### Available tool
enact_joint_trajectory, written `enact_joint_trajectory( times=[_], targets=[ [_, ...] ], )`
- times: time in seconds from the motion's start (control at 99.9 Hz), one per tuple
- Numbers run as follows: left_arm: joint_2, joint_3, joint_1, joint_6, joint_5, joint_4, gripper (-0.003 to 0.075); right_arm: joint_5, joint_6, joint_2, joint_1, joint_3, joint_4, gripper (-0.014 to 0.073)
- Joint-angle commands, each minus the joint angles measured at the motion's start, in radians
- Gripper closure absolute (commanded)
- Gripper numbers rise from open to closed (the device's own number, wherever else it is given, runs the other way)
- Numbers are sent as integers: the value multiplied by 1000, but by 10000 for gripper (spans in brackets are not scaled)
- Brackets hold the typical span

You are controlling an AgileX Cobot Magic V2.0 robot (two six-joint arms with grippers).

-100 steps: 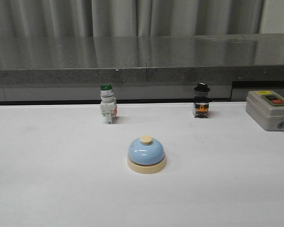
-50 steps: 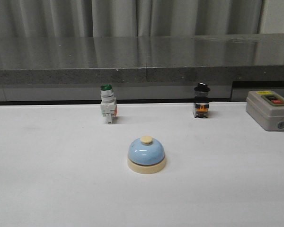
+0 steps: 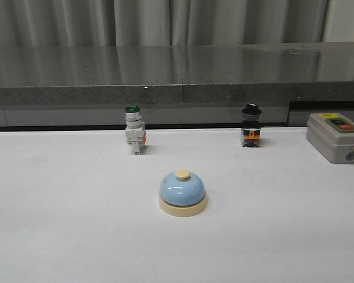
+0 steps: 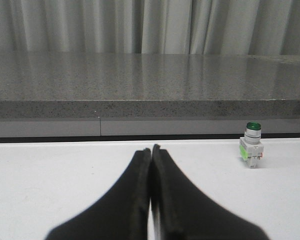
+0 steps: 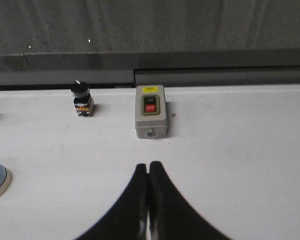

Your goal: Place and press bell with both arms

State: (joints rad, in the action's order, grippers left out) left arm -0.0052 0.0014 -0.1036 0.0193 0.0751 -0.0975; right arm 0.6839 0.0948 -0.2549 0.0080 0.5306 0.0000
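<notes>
No change over the last second: bell point(image 3: 182, 193) sits untouched mid-counter point(image 3: 59, 224), nearer than the green-capped switch point(image 3: 134, 137). Left gripper point(image 4: 151, 151) and right gripper point(image 5: 148, 167) jaws pressed together, empty. Approach apparently not begun

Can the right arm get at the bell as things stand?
Probably yes. The bell sits alone mid-table, nothing touching it, and its edge shows in the right wrist view with bare table between it and the shut right hand.
</notes>
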Motion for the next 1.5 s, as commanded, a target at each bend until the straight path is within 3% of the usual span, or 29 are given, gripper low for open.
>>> enact_joint_trajectory(
  times=[0.0, 0.31, 0.6, 0.84, 1.171, 1.491],
  targets=[
    [-35, 21, 1, -4, -87, 0, 739, -77, -3, 52, -6, 6, -13, 662],
    [-35, 21, 1, -4, -87, 0, 739, 16, -3, 221, -6, -54, -15, 662],
    [-35, 21, 1, -4, -87, 0, 739, -18, -3, 279, -6, -95, -20, 662],
    [-35, 21, 1, -4, -87, 0, 739, -298, -3, 279, -6, -206, -28, 662],
    [-35, 21, 1, -4, -87, 0, 739, -872, -3, 279, -6, -539, -29, 662],
    [-35, 21, 1, -4, -87, 0, 739, -769, -3, 279, -6, -556, -29, 662]
  ],
)
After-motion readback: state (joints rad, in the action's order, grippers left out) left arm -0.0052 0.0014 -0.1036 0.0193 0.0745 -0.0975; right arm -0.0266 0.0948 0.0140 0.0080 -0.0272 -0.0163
